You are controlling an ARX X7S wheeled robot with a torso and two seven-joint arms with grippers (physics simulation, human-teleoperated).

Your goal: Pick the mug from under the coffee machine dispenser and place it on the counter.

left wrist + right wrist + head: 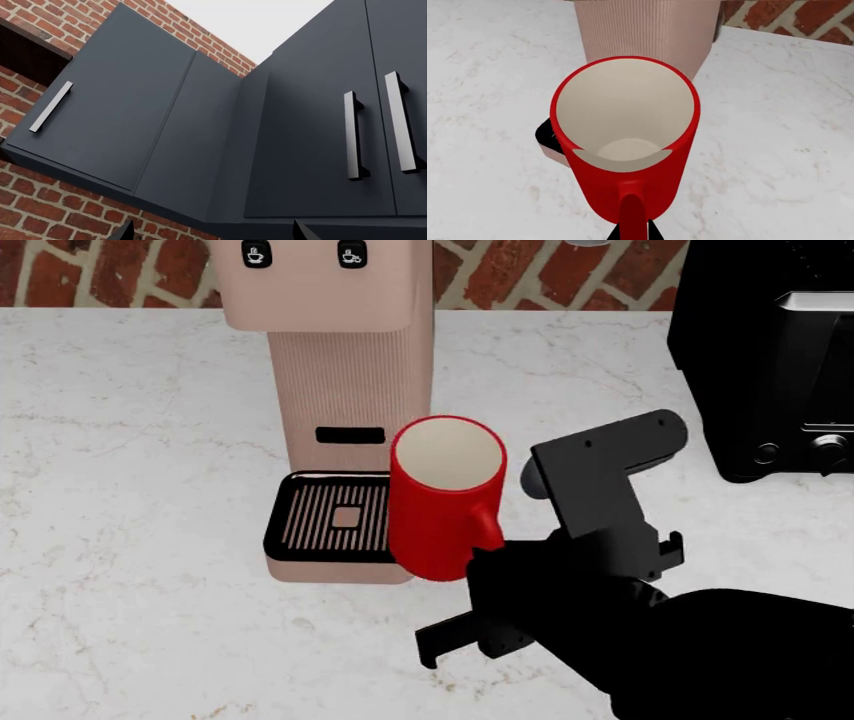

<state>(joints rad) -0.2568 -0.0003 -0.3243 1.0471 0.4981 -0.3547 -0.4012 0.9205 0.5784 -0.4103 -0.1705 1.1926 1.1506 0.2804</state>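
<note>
Where ribbed pink machine [327, 370] ends, glossy cylindrical mug [445, 500].

I can read no words, brand names or numbers anywhere in my views. The only signs I find are two small cup icons, one on each of the two buttons [256, 254] on the overhanging head of the coffee machine dispenser [344, 370].

head view overhead; right wrist close-in, left wrist facing wall cabinets
</note>
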